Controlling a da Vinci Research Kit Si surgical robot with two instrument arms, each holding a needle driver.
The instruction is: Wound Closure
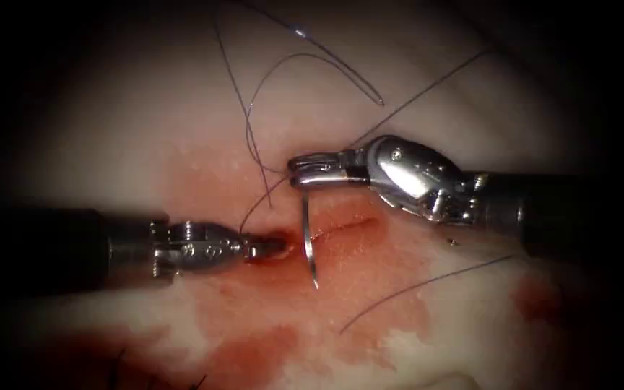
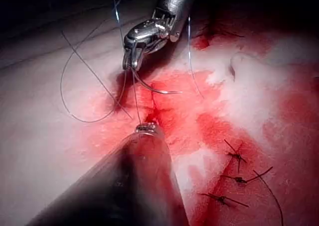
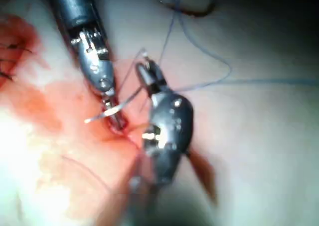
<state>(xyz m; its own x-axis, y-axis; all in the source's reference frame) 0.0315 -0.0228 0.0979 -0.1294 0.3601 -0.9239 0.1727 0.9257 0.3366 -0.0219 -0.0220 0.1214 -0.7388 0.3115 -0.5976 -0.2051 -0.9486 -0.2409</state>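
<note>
Right tool comes in from the right of the endoscope view, jaws closed on the needle at its blunt end, where the thread joins. The needle hangs down from that grip across the middle of the frame, its point free just below the cut, not in the tissue. Left tool reaches in from the left, tip pressed into the red-stained left end of the cut, right beside the needle; its jaws look closed there, apparently pinching the tissue edge, though the fluid hides the grip itself.

The risks, as I judge them: a hold so near the needle's tail could let the curve swivel in the jaws. The thread loops loosely across the upper middle of the frame, close to the right tool's jaws, so it could snag. And the left tool's tip is buried in red fluid, so a slipping pinch would be hard to spot.

The count: two tools, one needle, one cut. In the left wrist view, three finished stitches at the lower right. Loose thread strands run several ways; I can't tell how many separate pieces.
</note>
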